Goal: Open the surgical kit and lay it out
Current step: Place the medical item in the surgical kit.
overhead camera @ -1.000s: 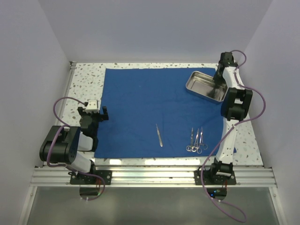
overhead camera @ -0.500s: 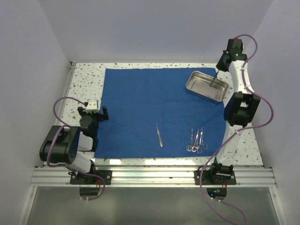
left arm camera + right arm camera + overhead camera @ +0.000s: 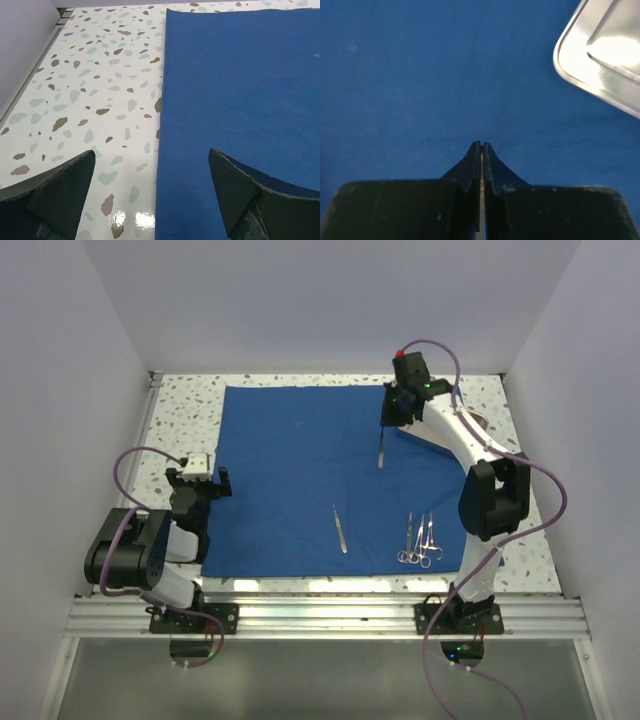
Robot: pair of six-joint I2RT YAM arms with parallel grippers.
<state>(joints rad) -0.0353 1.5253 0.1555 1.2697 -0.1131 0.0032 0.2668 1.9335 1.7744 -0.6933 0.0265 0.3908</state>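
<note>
Your right gripper [image 3: 481,145] is pinched shut on a thin steel instrument [image 3: 381,452] (probably tweezers) above the blue cloth [image 3: 290,470], toward one o'clock — your left gripper [image 3: 151,155] stands wide at nine o'clock.

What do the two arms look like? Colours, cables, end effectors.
Left arm and right arm match: white links, bulky black joint housings, a looping purple cable each. The left end effector and right end effector have black wedge-shaped fingers. Right wrist shows a red cap and green light.
</note>
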